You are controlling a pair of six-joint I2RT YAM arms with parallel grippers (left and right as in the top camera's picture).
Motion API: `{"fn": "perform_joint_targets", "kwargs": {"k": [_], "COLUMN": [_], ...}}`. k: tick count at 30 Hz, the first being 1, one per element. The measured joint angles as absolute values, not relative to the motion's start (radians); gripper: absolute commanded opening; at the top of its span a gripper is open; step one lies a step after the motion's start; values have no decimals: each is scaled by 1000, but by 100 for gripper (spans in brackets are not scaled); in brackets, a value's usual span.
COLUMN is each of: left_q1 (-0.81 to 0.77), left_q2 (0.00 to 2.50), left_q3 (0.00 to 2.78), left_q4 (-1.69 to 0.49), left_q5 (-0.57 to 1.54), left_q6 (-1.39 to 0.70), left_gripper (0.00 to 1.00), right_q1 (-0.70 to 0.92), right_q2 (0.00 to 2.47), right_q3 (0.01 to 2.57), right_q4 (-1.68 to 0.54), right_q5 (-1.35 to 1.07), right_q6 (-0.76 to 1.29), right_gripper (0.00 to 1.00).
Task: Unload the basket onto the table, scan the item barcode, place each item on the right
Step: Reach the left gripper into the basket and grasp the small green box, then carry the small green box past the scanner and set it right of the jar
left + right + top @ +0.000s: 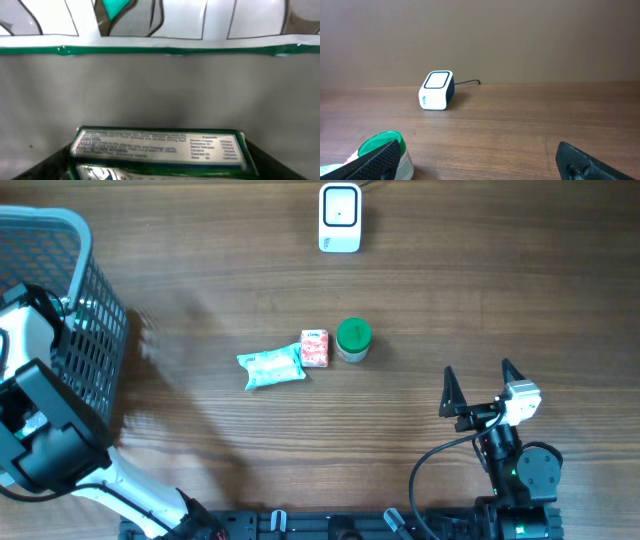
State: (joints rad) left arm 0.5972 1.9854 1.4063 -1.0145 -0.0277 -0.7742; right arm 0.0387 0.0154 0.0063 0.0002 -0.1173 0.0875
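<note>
The green-and-white printed cardboard box (159,149) sits right between the dark fingers (57,171) of your left gripper (162,172), at the grey mesh basket (95,300) — clamped or merely flanked, you cannot tell. Your right gripper (478,372) stands wide apart, holding nothing. Ahead and to its left lie a green-lidded jar (353,340), a small pink-and-white carton (315,348) and a teal packet (272,367) — the white barcode scanner (339,218) is well beyond them.

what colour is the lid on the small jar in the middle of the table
Green. The jar lid shows best in the overhead view.
</note>
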Motion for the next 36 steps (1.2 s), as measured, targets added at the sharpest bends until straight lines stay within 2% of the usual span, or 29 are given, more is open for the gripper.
{"fn": "perform_joint_targets", "kwargs": {"k": [3,5,9,13,18,24,29,33,36], "left_q1": [594,593,594,594,598,651,660,582,427], "left_q2": [1977,1976,1978,1993,1961,1803,1644,1480,1425], "left_q3": [1406,1406,1412,1466,1677,1945,2048,2059,2064], "left_q4": [-1016,-1016,-1036,-1153,-1273,-1410,-1455,-1463,-1467], "left_q5": [-31,-32,-41,-74,-86,-86,-53,60,115], "left_q6": [-772,-771,-770,-756,-714,-700,-700,-700,-700], "left_gripper": [53,59,63,66,67,68,67,66,67], "right_q1": [39,39,39,39,39,39,39,39,39], "right_q2": [15,15,15,15,15,15,15,15,15], "right_q3": [6,6,6,6,6,6,6,6,6], "right_q4": [0,0,0,0,0,0,0,0,0], "right_q5": [-117,-117,-117,-117,-117,-117,-118,-117,-118], "right_q6": [88,88,87,86,84,84,84,84,84], "right_gripper": [100,100,98,100,100,100,100,100,100]}}
